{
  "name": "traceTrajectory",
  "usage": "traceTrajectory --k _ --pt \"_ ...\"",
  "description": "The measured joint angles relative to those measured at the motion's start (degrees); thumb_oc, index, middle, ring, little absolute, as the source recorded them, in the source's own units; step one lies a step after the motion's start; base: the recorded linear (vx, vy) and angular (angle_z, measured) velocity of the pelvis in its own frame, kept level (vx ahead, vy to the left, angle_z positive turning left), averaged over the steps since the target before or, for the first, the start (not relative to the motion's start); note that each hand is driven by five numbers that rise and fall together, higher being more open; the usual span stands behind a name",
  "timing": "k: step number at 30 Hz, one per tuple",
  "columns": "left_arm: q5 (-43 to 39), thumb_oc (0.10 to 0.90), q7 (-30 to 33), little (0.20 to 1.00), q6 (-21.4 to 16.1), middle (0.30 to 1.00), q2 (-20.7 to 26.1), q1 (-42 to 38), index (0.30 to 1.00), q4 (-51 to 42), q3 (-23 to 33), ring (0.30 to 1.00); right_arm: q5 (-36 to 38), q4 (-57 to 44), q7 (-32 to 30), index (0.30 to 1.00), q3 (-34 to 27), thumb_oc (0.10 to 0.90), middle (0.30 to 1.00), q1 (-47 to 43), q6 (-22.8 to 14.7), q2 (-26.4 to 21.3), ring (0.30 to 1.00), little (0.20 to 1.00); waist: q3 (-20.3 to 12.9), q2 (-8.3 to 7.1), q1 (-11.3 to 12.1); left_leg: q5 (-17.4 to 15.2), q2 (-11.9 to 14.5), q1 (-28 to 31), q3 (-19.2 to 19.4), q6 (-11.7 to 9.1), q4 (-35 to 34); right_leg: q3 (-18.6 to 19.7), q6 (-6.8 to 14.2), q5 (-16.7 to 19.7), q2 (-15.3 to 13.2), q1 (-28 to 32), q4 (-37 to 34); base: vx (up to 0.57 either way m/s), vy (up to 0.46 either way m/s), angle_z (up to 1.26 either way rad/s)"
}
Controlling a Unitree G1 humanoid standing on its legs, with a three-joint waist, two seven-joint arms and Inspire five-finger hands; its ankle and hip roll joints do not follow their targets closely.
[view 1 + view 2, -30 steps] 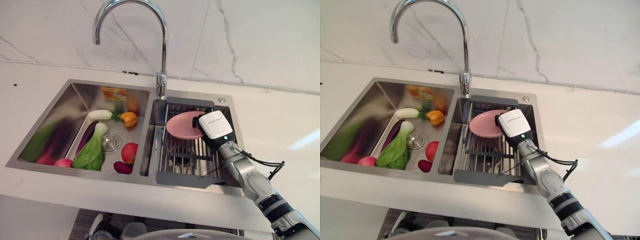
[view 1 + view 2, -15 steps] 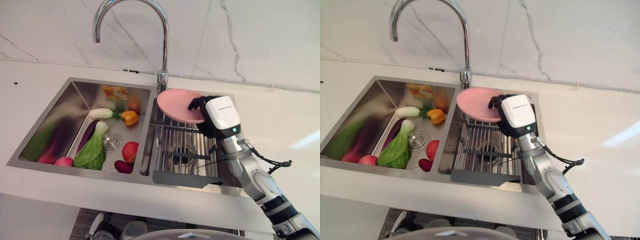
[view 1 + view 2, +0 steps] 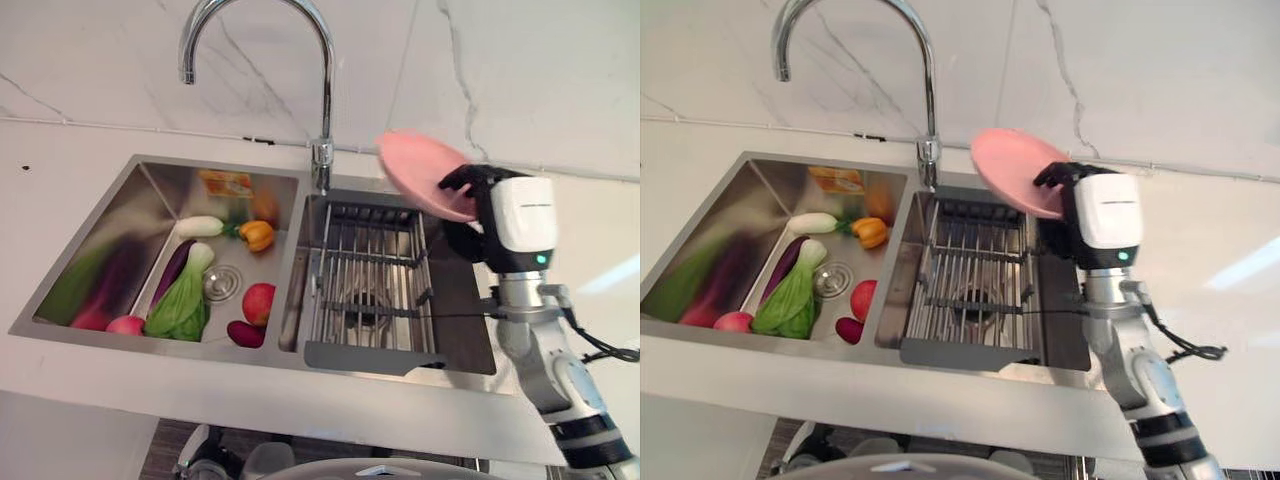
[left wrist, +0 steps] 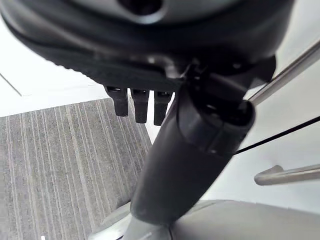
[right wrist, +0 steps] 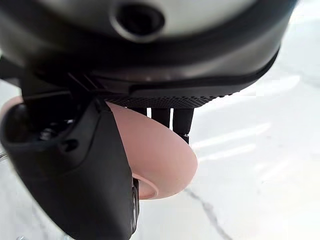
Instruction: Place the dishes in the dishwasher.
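Tilting on edge in mid-air, the round pink plate (image 3: 424, 172) sits above the back right corner of the sink, clear of the metal wire dish rack (image 3: 371, 283) that lies in the right basin beneath it. The robot's right hand (image 3: 468, 187) grasps the plate, its dark fingers (image 5: 171, 119) curled over one face and its thumb pressed against the other. The stainless steel double sink (image 3: 120, 208) holds toy vegetables and fruit in its left basin: a green leafy cabbage (image 3: 183, 298), a red apple (image 3: 259, 303) and an orange pepper (image 3: 257, 236). A curved chrome tap (image 3: 322, 80) rises behind the divider. The left hand (image 4: 190, 145) hangs over grey striped flooring (image 4: 65, 165), its fingers relaxed.
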Motion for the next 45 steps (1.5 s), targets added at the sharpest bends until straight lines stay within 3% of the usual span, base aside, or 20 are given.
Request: traceTrajectory --k 3,4,6,8,9,14,15,16,17,18,19,20,21,23,24,25,26,28,32,45 --pt "2.0 0.8 0.13 0.9 -0.47 0.9 0.55 0.45 0.9 -1.43 -1.12 0.9 -0.09 0.01 -1.56 0.3 -3.42 0.4 0.3 0.56 0.42 -1.49 0.3 0.3 0.63 0.12 -0.54 0.07 -0.15 -0.35 -0.33 -0.1 -0.02 -0.5 0.01 -0.05 -0.27 -0.03 0.0 -0.11 0.008 0.09" --pt "2.69 0.8 0.14 0.9 -0.55 0.9 1.8 -0.1 0.9 -2.99 -2.81 0.9 0.09 0.12 -2.67 0.3 -5.41 0.4 0.3 0.6 0.3 -1.99 0.3 0.3 1.98 -0.71 -0.56 -0.89 -1.0 -2.42 -1.7 -1.99 5.17 0.15 -0.04 -0.1 -0.48 -0.47 -0.14 -0.06 0.055 -0.01" --pt "3.18 0.8 0.31 0.9 -1.28 0.9 2.04 -0.69 0.9 -3.56 -3.53 0.9 0.28 0.05 -3.51 0.3 -5.89 0.4 0.3 -0.06 0.53 -2.72 0.3 0.3 3.18 -0.5 -0.61 -2.62 -0.74 -2.71 -2.75 -2.6 7.18 1.17 -0.14 0.29 -0.37 -0.85 -0.05 -0.05 0.102 -0.23" --pt "3.18 0.8 0.37 0.9 -1.29 0.9 2.09 -1.11 0.9 -3.58 -3.81 0.9 0.23 -1.19 -4.02 0.3 -6.12 0.4 0.3 -0.52 0.39 -3.74 0.3 0.3 3.38 -0.39 -0.66 -4.02 -1.78 -3.06 -4.49 -1.44 7.11 3.75 0.05 1.14 -0.46 -2.94 0.24 -0.08 0.222 -0.67" --pt "3.06 0.8 0.33 0.9 -1.19 0.9 1.91 -0.98 0.9 -3.39 -3.55 0.9 -0.07 -2.2 -4.29 0.3 -6.9 0.4 0.3 -0.71 -0.04 -4.93 0.3 0.3 3.71 0.04 -0.66 -3.44 -2.01 -2.65 -4.55 0.85 5.22 5.68 0.5 1.72 -0.63 -4.37 0.47 -0.05 0.259 -0.83" --pt "2.7 0.8 -0.46 0.9 -0.37 0.9 1.76 -0.69 0.9 -1.85 -4.96 0.9 -0.16 -4.71 -5.04 0.3 -9.86 0.4 0.3 1.37 2.74 -1.79 0.3 0.3 5.19 -0.47 -4.69 -1.83 -4.19 0.03 3.37 3.94 0.67 12.63 2.44 3.25 -2.36 -10.7 5.02 -0.15 0.22 -0.84" --pt "1.83 0.8 -0.65 0.9 0.0 0.9 1.62 -0.44 0.9 -1.74 -4.37 0.9 -0.25 -4.58 -5.08 0.3 -9.43 0.4 0.3 1.06 3.24 -0.24 0.3 0.3 5.89 -0.35 -4.26 -1.85 -3.27 0.55 7.12 3.89 0.46 12.33 4.37 5.63 -1.09 -13.57 6.1 -0.2 0.125 -1.85" --pt "0.76 0.8 -0.84 0.9 0.27 0.9 2.13 1.06 0.9 -3.44 -4.59 0.9 -0.29 -3.96 -4.95 0.3 -8.01 0.4 0.3 0.45 3.65 1.83 0.3 0.3 6.43 -0.55 -2.13 -2.48 -1.73 0.64 11.88 3.62 0.99 8.57 4.14 12.03 1.64 -16.78 5.23 -0.15 0.095 -2.59" --pt "0.32 0.8 -1.38 0.9 0.36 0.9 1.92 1.67 0.9 -3.12 -3.17 0.9 -0.33 -3.93 -4.93 0.3 -6.82 0.4 0.3 0.32 4.26 1.87 0.3 0.3 7.63 -0.16 -0.92 -2.63 0.39 0.61 14.04 3.98 0.86 -1.64 4.03 12.07 0.64 -17.42 6.24 -0.26 0.178 -1.97" --pt "0.43 0.8 -2.89 0.9 0.74 0.9 1.33 1.86 0.9 -2.82 -3.25 0.9 -0.39 -2.01 -5.45 0.3 -8.94 0.4 0.3 2.75 5.54 0.65 0.3 0.3 8.02 0.76 -3.68 -2.47 -0.11 0.44 13.77 5.95 1.26 -12.62 1.81 6.03 -4.1 -13.38 12.1 -0.23 0.132 -1.16" --pt "0.28 0.8 -2.82 0.9 0.48 0.9 1.33 1.96 0.9 -4.14 -3.08 0.9 -0.41 -0.18 -5.42 0.3 -9.71 0.4 0.3 2.82 6.16 0.07 0.3 0.3 8.28 1.07 -3.32 -2.59 0.24 0.68 14.91 6.27 1.62 -14.62 2.45 2.38 -5.78 -12.14 18.82 -0.15 0.084 -0.14" --pt "0.28 0.8 -2.82 0.9 0.48 0.9 1.33 1.96 0.9 -4.14 -3.08 0.9 -0.41 -0.18 -5.42 0.3 -9.71 0.4 0.3 2.82 6.16 0.07 0.3 0.3 8.28 1.07 -3.32 -2.59 0.24 0.68 14.91 6.27 1.62 -14.62 2.45 2.38 -5.78 -12.14 18.82 -0.12 -0.07 -0.56" --pt "0.0 0.8 -2.78 0.9 -0.08 0.9 1.29 1.86 0.9 -5.33 -2.7 0.9 -1.52 1.75 -4.08 0.3 -9.87 0.4 0.3 3.12 6.95 -3.87 0.3 0.3 8.79 2.13 -1.8 -1.81 0.85 0.91 16.67 5.82 1.6 -5.12 5.07 -4.45 -4.71 -9.8 26.28 -0.13 -0.084 -0.46" --pt "-0.23 0.8 -2.48 0.9 -0.22 0.9 1.14 1.62 0.9 -5.22 -2.36 0.9 -2.87 1.15 -3.95 0.3 -10.8 0.4 0.3 2.93 6.76 -5.21 0.3 0.3 8.47 1.68 -0.09 -1.15 0.37 1.04 18.8 5.25 1.59 -4.33 5.22 -6.24 -4.76 -5.45 18.68 -0.11 -0.117 -0.8" --pt "-0.71 0.8 -1.93 0.9 -0.59 0.9 1.26 1.22 0.9 -4.4 -0.09 0.9 -3.74 -0.15 -3.96 0.3 -10.75 0.4 0.3 1.63 6.32 -5.22 0.3 0.3 7.87 0.19 1.73 -0.67 -0.61 1.03 21.97 4.34 1.18 -3.7 4.73 -4.56 -4.91 -3.02 8.13 -0.03 -0.138 -1.0" --pt "-0.85 0.8 -1.61 0.9 -0.36 0.9 1.1 1.07 0.9 -3.48 1.75 0.9 -4.79 -0.88 -4.17 0.3 -10.86 0.4 0.3 1.06 6.2 -5.4 0.3 0.3 7.36 -0.48 2.04 -0.25 -1.32 0.95 22.8 3.38 0.44 -3.86 2.35 -4.19 -4.6 -1.36 3.07 -0.01 -0.092 -0.89" --pt "-1.33 0.8 -1.1 0.9 -0.25 0.9 0.19 0.95 0.9 -2.25 3.75 0.9 -4.77 -0.94 -4.39 0.3 -10.86 0.4 0.3 0.51 6.27 -6.23 0.3 0.3 6.78 0.98 1.21 0.28 -0.1 0.78 22.71 2.04 0.27 -3.2 1.92 -1.98 -3.19 -0.63 -0.24 0.02 -0.154 -0.53" --pt "-1.95 0.8 -0.77 0.9 -0.08 0.9 -0.28 2.57 0.9 -0.93 4.84 0.9 -4.71 -0.56 -4.62 0.3 -12.2 0.4 0.3 1.29 6.96 -7.22 0.3 0.3 5.5 2.8 -0.53 1.32 2.26 1.16 22.96 0.87 0.35 -1.31 0.63 -1.82 -0.72 -1.06 -0.06 0.03 -0.171 -0.39" --pt "-1.83 0.8 -0.58 0.9 0.1 0.9 -1.1 5.88 0.9 -0.43 5.31 0.9 -4.5 1.67 -4.92 0.3 -16.85 0.4 0.3 5.34 8.76 -7.07 0.3 0.3 2.51 4.0 -2.05 1.88 4.45 1.23 23.21 -0.14 0.32 0.25 -0.5 -1.7 1.7 -1.97 -0.2 -0.01 -0.109 -0.26" --pt "1.09 0.8 -2.5 0.9 -0.55 0.9 -1.28 3.81 0.9 -4.68 -2.63 0.9 -4.13 14.07 -0.45 0.3 -14.82 0.4 0.3 11.84 6.76 -8.78 0.3 0.3 2.9 6.74 -3.61 3.97 5.08 -1.81 19.73 -0.66 0.31 -2.14 -1.26 -0.83 2.44 -3.13 -0.21 -0.07 -0.051 0.11"
